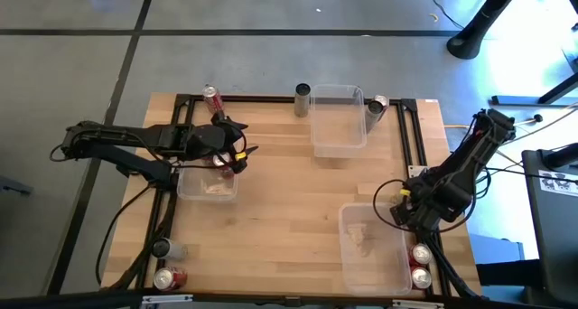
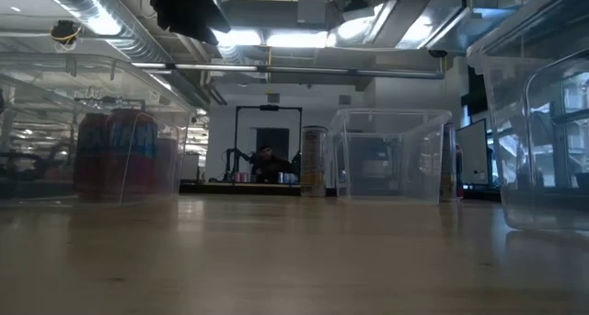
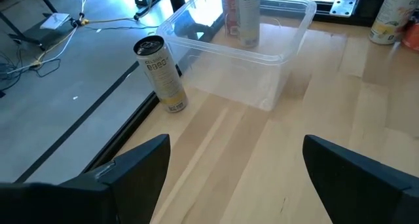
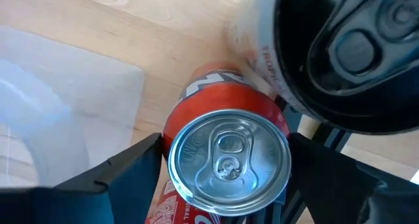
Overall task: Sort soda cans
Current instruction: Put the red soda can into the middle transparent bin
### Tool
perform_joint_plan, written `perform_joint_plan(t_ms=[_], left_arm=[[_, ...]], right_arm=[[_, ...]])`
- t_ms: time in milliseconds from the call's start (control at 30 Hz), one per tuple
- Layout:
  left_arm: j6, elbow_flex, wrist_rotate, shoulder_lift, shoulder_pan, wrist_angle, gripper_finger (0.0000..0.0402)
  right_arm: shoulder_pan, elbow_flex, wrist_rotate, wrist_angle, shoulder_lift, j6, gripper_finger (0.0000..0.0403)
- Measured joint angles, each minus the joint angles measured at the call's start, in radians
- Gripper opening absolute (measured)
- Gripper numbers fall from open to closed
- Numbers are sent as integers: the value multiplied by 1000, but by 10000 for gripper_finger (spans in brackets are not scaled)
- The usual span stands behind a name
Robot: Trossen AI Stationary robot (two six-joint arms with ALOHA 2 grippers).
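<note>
Soda cans: scattered at the edges of the counter [image 1: 289, 191]. One red can [image 4: 226, 162], upright at the near right corner, stands between the spread fingers of the right pincer [image 4: 226, 178], not yet clamped; a paler can [image 4: 327, 47] stands just beside it. Left pincer [image 3: 236, 171], released and empty, hangs at the left over a clear bin [image 1: 206, 184]. A dark can [image 3: 160, 73] stands at the far edge beside another clear bin [image 3: 236, 44].

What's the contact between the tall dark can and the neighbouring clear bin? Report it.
Apart: low view shows a sliver of background between dark can and clear bin.
</note>
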Motion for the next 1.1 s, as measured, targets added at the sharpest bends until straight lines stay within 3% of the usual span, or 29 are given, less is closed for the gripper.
perform_joint_plan(t_ms=[600,900,1100], left_arm=[[-3,0,0,0,0,-17,336],[-3,0,0,0,0,-18,336],[-3,0,0,0,0,-18,336]], right_arm=[[1,-41,17,27,12,-1,320],[1,-38,28,27,9,-8,284],[1,-7,25,5,12,-29,281]])
